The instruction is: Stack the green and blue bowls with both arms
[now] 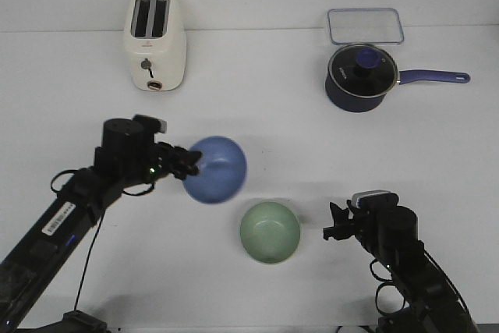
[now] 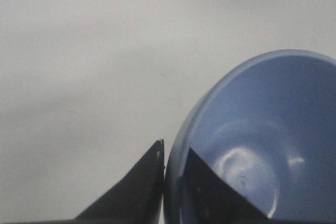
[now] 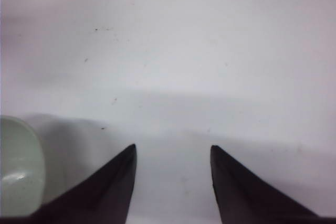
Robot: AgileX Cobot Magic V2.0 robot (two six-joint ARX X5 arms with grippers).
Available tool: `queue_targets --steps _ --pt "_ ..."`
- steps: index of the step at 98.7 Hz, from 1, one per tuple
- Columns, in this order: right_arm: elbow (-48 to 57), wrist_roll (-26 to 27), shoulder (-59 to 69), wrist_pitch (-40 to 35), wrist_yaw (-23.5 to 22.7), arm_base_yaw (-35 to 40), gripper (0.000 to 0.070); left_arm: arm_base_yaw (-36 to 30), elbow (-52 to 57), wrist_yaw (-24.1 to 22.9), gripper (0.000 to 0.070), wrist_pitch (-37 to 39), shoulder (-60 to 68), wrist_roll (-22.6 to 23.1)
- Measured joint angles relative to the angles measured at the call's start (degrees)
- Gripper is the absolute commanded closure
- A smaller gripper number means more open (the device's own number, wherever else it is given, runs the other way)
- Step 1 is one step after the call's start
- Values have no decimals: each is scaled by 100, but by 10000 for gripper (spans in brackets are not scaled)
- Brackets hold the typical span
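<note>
White desk (image 1: 257,115) carries a cream toaster (image 1: 156,41) at the far left and a navy saucepan (image 1: 360,77) with a clear container (image 1: 365,26) behind it at the far right. Left gripper (image 1: 189,163) has its jaws clamped on the rim of the blue bowl (image 1: 217,169), which is held roughly level, up and left of the green bowl (image 1: 269,232). Right gripper (image 1: 337,224) sits beside the green bowl, jaws spread and holding nothing.
</note>
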Motion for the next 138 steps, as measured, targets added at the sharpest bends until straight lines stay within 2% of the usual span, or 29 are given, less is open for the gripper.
queue_targets --steps 21,37,41,51,55,70,76,80,83,86,87,88,94,97,105,119,129,138 --pt "0 0 0 0 -31 0 423 -1368 -599 -109 687 549 79 -302" --pt "0 0 0 0 -33 0 423 -2037 -601 -358 677 894 577 -352" --pt "0 0 0 0 -33 0 423 -2107 -601 -363 620 1010 708 -356" --pt "0 0 0 0 -33 0 423 -2159 -601 -385 318 1217 914 -420" --pt "0 0 0 0 -33 0 423 -2157 -601 -385 268 1233 920 -452" --pt "0 0 0 2 -31 0 423 -2022 -601 -391 279 1180 754 -494" --pt "0 0 0 0 -26 0 426 -1851 -601 -549 287 1021 511 -483" --pt "0 -2 -13 0 -11 -2 465 -1718 -601 -748 303 925 297 -433" --pt "0 -2 -35 0 4 -2 520 -1617 -601 -927 349 835 109 -374" --pt "0 -2 -79 -2 9 -2 618 -1519 -601 -1106 423 721 -85 -302" --pt "0 -4 -94 -2 9 -2 675 -1486 -601 -1161 455 680 -151 -273" --pt "0 -4 -116 -2 9 -2 693 -1456 -601 -1224 485 640 -216 -238" --pt "0 -35 -293 -2 20 -2 700 -1276 -601 -1585 700 393 -621 -22" --pt "0 -63 -411 -2 68 -2 700 -1185 -601 -1762 681 284 -824 101" --pt "0 -96 -776 -9 345 0 700 -929 -654 -2253 686 216 -1379 321" --pt "-170 -162 -1832 138 979 2 700 -498 -1482 -3069 687 706 -2697 529" --pt "-570 -243 -2802 538 1335 2 700 -188 -2562 -3370 687 1388 -3829 586" --pt "-813 -269 -3318 778 1403 0 700 105 -3534 -3519 687 1928 -4813 619"
